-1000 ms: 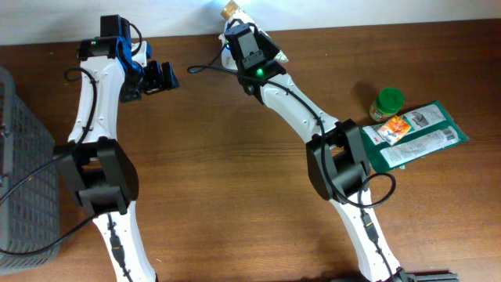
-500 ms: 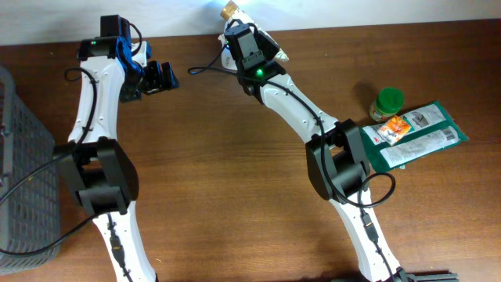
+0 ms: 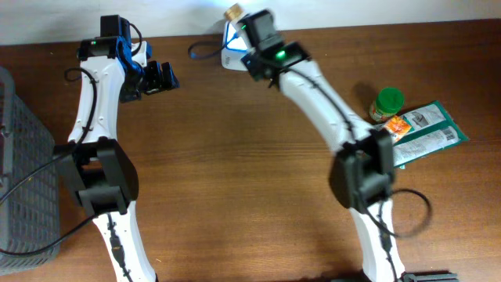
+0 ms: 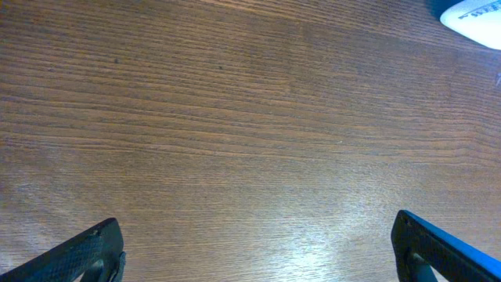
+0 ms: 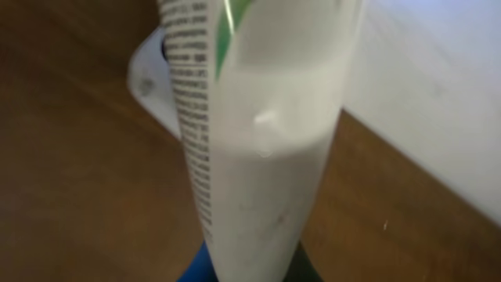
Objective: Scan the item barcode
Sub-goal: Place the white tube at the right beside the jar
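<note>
We judge the carrying-away step in hand: right pincer (image 3: 244,23) clamped on the white tube (image 5: 258,157) at the far edge of the desk (image 3: 235,172), just over the scanner (image 3: 232,55), left pincer (image 3: 166,76) apart, idle; next, set the tube down with the other items on the right.

Left hand (image 3: 163,76) spread wide, right hand (image 3: 239,33) clamped tight

A white tube (image 5: 266,157) (small print, green stripe) is standing mid-frame, partly covering a white rounded object (image 5: 147,84) behind
</note>
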